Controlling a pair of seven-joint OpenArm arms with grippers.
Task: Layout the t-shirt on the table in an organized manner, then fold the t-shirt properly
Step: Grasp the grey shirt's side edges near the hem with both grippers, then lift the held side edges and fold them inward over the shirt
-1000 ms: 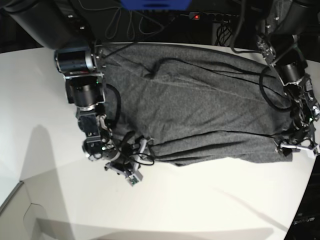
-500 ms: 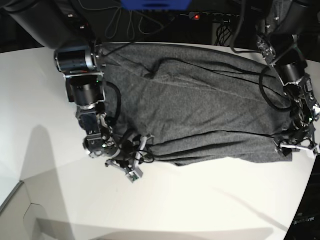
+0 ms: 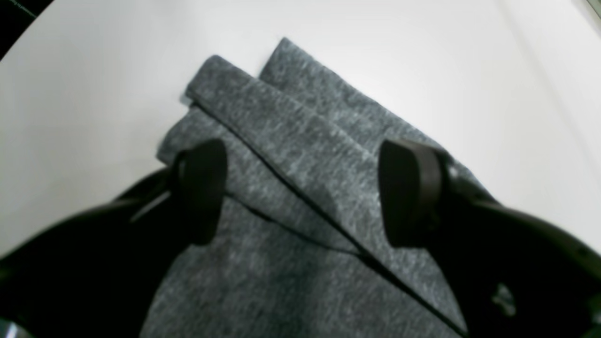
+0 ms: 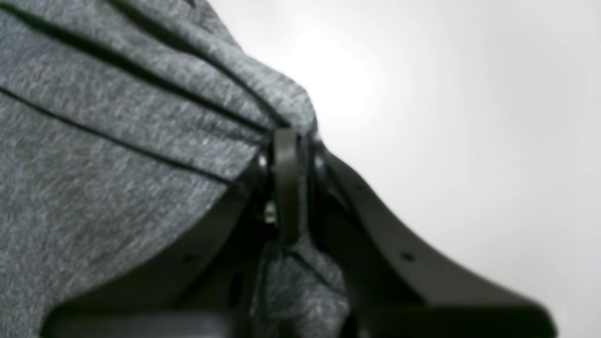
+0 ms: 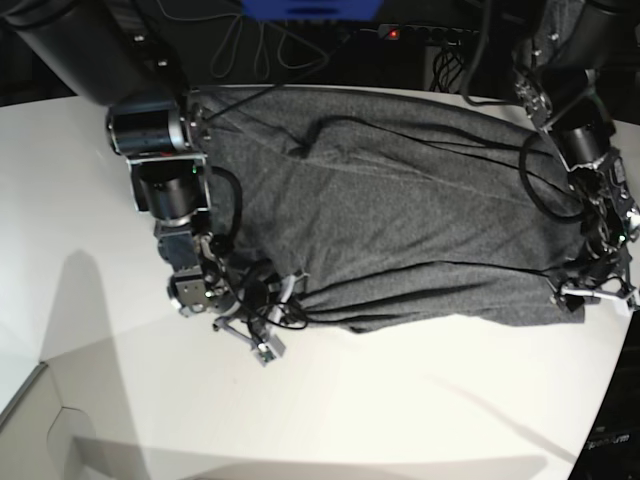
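Observation:
The dark grey t-shirt (image 5: 400, 220) lies spread and wrinkled across the far half of the white table (image 5: 400, 410). My right gripper (image 5: 283, 303) is at the shirt's near corner on the left of the base view. In the right wrist view this gripper (image 4: 287, 141) is shut on a gathered fold of the t-shirt (image 4: 117, 141). My left gripper (image 5: 592, 294) hangs at the shirt's other near corner. It stands open in the left wrist view, its fingers (image 3: 203, 188) straddling the layered corner of the t-shirt (image 3: 300, 141), with the table (image 3: 94, 70) beyond.
Black cables (image 5: 540, 190) from both arms trail over the shirt. A power strip with a red light (image 5: 393, 33) sits behind the table. The table's curved edge (image 5: 612, 400) runs close to my left arm. A pale box corner (image 5: 25, 420) shows at the lower left.
My right gripper has closed on the shirt's near corner and drawn in slightly toward the cloth. My left arm and the shirt's far side have stayed put.

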